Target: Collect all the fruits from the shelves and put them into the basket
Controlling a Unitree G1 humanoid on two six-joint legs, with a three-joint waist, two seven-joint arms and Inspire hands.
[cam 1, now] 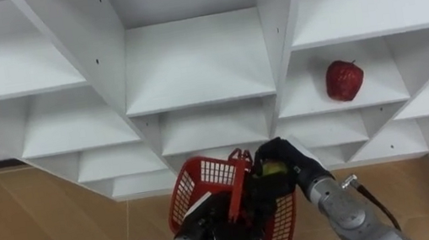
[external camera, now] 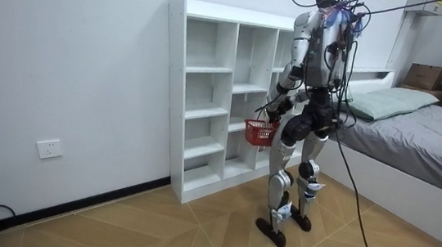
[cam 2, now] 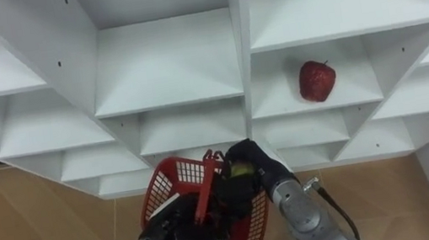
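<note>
The left hand [cam 1: 210, 230] grips the basket [cam 1: 198, 184] below the shelves [cam 1: 189, 64], apparently so the right hand [cam 1: 286, 157], curled round a fruit [cam 1: 271, 168], can release it inside; an apple [cam 1: 344, 80] lies on a shelf

Your 2 head cameras sit side by side and look steeply down, at close range, onto the white closet [cam 1: 189, 64], its shelves running to 12 o'clock. They share almost everything: the red apple [cam 1: 345, 80] at 3 o'clock, the red basket [cam 1: 198, 178] at 6. Your room camera stands well back, facing the closet's front at an angle, bed [external camera: 433, 138] at 3 o'clock; it shares the closet and basket.
</note>
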